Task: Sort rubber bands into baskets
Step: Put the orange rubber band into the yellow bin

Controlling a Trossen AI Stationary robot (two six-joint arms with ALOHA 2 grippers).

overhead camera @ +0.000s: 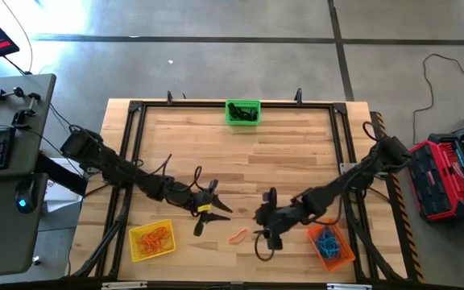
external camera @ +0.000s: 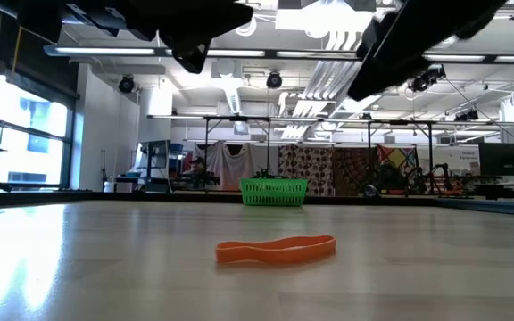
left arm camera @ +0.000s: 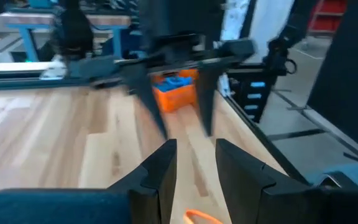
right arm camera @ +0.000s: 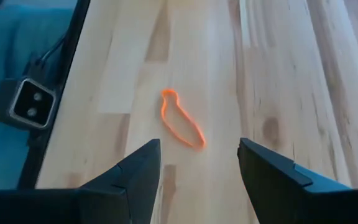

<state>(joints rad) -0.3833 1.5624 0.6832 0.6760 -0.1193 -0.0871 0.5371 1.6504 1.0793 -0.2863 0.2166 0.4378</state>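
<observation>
While both arms lean in over the counter [overhead camera: 240, 153], one loose band decides the next move. Largest to smallest: counter w/ three baskets: green basket [overhead camera: 242, 112] at far edge, yellow basket [overhead camera: 151, 240] near left corner holding orange bands, orange basket [overhead camera: 329, 245] near right corner holding blue ones. Left hand [overhead camera: 203, 211] sits just left of centre, fingers part-spread, nothing between them. Right hand [overhead camera: 267, 234] sits just right of centre, fingers wide apart, empty. Orange rubber band [overhead camera: 238, 236] lies flat on bare wood between the two hands, stretched to a narrow loop. In right wrist view the band [right arm camera: 181, 119] lies just ahead of the spread fingers, long axis slanted across the gap. Right hand looks nearer, approx.; yellow basket lies on the left arm's side.
</observation>
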